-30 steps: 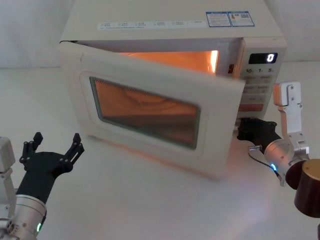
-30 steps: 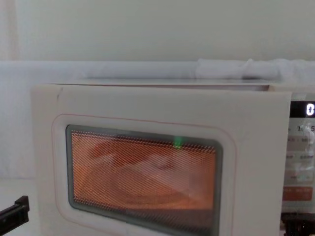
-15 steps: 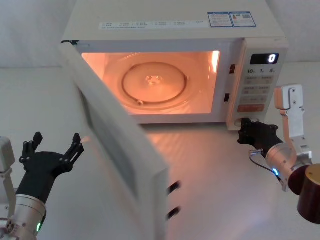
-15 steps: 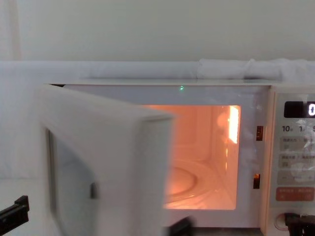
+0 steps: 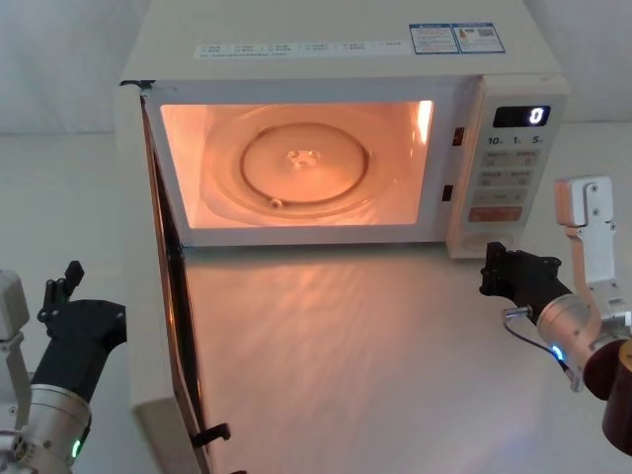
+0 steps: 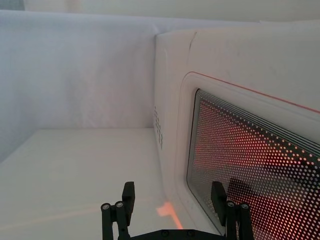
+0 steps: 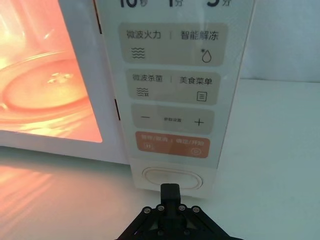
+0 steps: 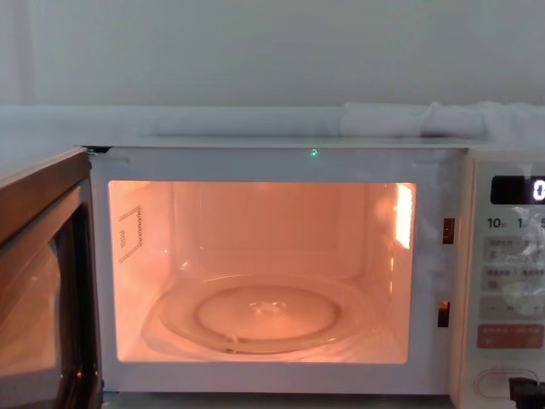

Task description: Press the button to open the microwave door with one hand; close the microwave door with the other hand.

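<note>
Right gripper, fingers together, hovers just before the button at the control panel's bottom edge. Left gripper, fingers apart, sits beside the microwave door, swung fully open. Inside the lit microwave, a glass turntable lies bare.

In the head view the microwave door stands edge-on, so its window and outer face are turned away, and it covers part of the left end effector — one finger shows beside it. The chest view cuts the door at the left edge and the control panel at the right, with the button partly covered. The right wrist view crops the right end effector at the bottom edge — its fingers are visibly together.
</note>
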Controlling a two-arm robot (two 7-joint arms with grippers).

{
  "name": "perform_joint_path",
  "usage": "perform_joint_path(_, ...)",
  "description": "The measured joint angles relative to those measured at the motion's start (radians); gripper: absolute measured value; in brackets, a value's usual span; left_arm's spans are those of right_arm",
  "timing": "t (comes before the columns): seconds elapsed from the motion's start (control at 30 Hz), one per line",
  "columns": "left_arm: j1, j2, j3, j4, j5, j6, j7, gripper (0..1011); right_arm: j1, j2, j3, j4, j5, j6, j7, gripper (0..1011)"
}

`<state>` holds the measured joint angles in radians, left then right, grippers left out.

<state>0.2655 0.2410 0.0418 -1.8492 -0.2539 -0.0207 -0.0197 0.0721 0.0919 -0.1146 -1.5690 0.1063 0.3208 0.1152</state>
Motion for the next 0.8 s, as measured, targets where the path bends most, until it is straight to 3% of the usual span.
perform_joint_path(0.27,0.0,0.0,0.0,0.0,0.0,0.0,0.0,1001,-0.04,0.01,0.007,-0.066,0.008,0.017,0.009,0)
perform_joint_path(0.53,0.0,0.0,0.0,0.0,0.0,0.0,0.0,1001,-0.092,0.03,0.029,-0.173,0.012,0.02,0.009,0)
perform_joint_path(0.8,0.0,0.0,0.0,0.0,0.0,0.0,0.0,1001,-0.131,0.072,0.085,-0.225,0.02,-0.051,0.021,0)
